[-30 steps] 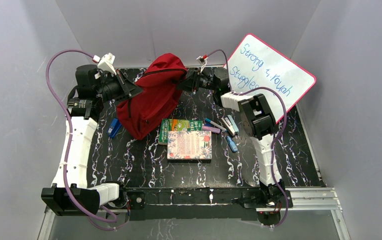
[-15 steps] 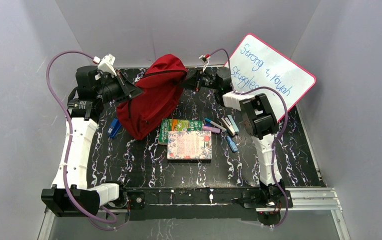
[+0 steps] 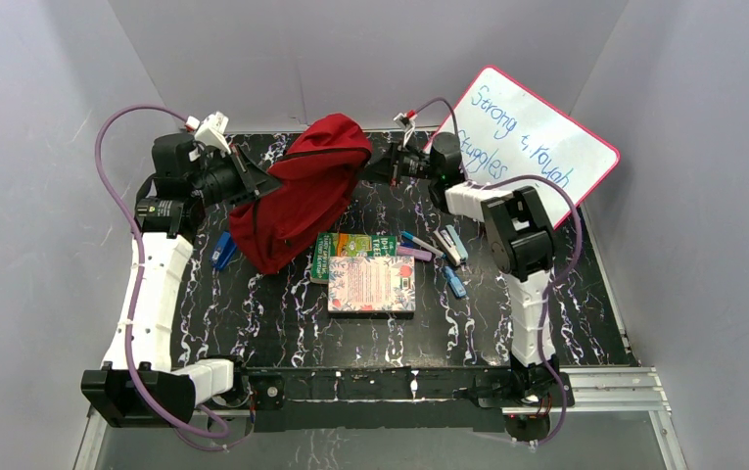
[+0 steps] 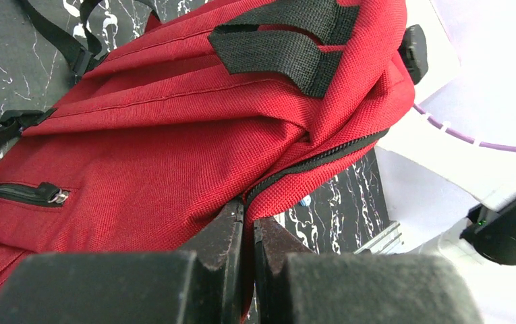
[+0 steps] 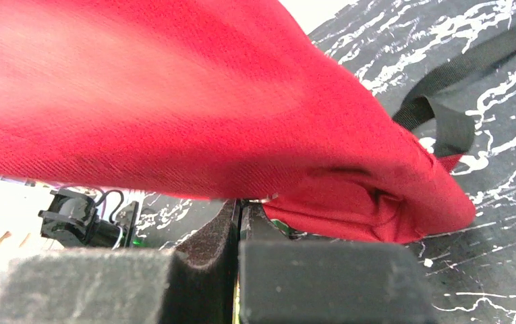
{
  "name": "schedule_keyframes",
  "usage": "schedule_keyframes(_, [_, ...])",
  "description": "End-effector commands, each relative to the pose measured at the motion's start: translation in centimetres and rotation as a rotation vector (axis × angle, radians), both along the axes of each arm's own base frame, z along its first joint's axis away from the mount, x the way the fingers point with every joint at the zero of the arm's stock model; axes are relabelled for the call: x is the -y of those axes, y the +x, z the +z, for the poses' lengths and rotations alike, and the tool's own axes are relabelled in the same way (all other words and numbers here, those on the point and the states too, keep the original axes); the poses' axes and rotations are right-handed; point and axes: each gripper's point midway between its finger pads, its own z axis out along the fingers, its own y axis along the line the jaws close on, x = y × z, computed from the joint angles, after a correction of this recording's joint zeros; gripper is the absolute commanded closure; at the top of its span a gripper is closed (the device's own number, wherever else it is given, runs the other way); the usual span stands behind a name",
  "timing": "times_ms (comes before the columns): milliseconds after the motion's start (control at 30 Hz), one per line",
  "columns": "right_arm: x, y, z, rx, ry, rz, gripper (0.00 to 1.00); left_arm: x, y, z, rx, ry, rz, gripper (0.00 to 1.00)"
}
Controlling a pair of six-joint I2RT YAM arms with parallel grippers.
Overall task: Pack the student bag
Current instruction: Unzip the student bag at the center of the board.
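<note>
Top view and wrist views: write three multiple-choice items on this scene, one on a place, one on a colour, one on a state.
1. Where does the pink-framed whiteboard stand?
A at the far right of the black marbled table
B at the far left
C at the near edge

2. What colour are the straps of the red fabric backpack?
A white
B black
C yellow

3. The left gripper is:
A open over bare tabletop
B shut on a book
C shut on the backpack

Answers:
A: the top view shows it leaning at the far right.
B: the left wrist view shows black webbing.
C: its fingers pinch red fabric by the zipper.
</note>
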Motion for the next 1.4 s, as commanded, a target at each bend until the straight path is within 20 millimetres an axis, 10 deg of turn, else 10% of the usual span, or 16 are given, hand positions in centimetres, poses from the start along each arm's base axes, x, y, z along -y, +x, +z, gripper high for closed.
schedule_keyframes(0, [0.9, -1.9, 6.9, 0.154, 0.041, 0.024, 1.0, -0.6, -0.2, -1.4, -0.03, 0.024, 0.037, 1.0])
schedule_keyframes(867, [4.2, -7.0, 17.5, 0.366, -0.117, -0.018, 1.0, -1.8, 1.7, -3.2, -0.044, 0.084, 0.093, 1.0])
schedule_keyframes(1367, [6.4, -6.9, 15.0, 0.276, -0.292, -0.148, 1.0, -2.1, 6.4, 4.8, 0.177, 0.121, 0.102, 1.0])
